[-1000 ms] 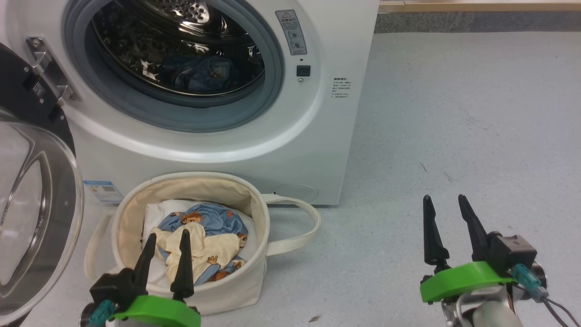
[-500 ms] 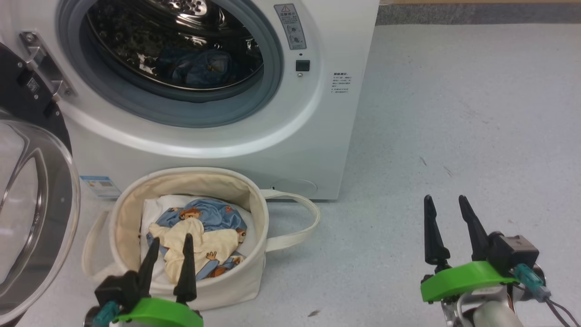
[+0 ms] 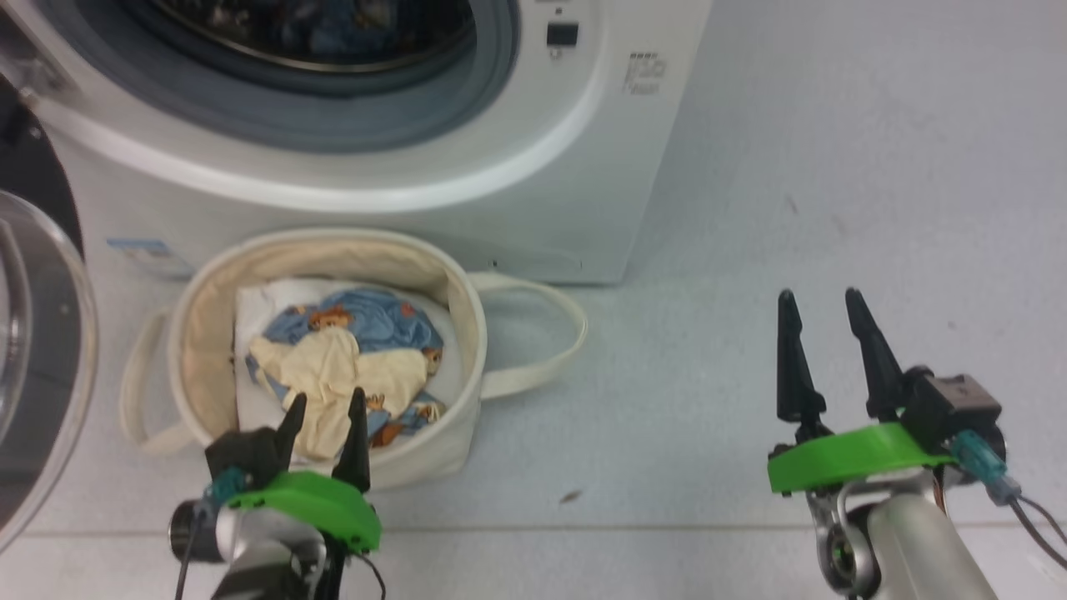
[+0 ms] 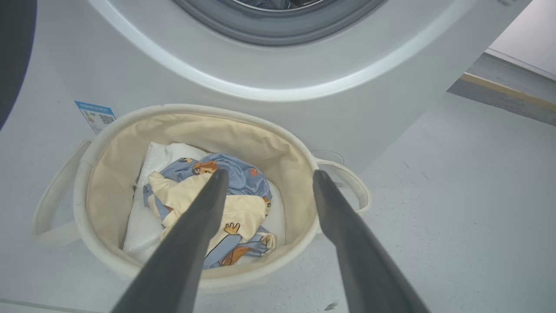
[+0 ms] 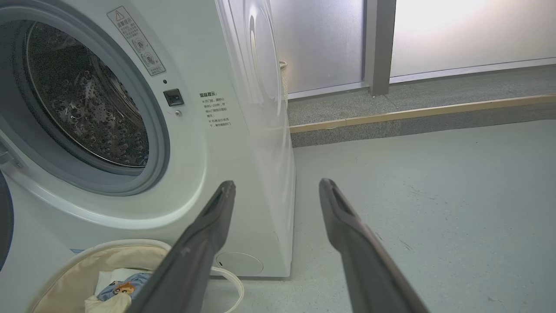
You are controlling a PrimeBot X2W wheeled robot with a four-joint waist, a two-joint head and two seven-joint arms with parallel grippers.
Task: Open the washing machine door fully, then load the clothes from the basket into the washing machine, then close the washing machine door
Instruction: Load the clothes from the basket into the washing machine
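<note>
By basket, left fingers spread, empty; right fingers spread, empty, over floor

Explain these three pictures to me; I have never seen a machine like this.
This is a wheeled robot with two arms, each ending in a gripper of two long dark fingers. The head view comes from a camera on its head, looking down. The other two come from cameras on its left and right wrists, looking along the fingers. On the grey floor stands a white front-loading washing machine, its round black-rimmed glass door swung open at the left. Before it sits a round cream canvas basket. It holds a small blue garment printed with cartoon animals, lying on a white padded liner. The left gripper hangs open at the basket's near side, pointing at the garment. The right gripper is open above the floor. Neither holds anything.
</note>
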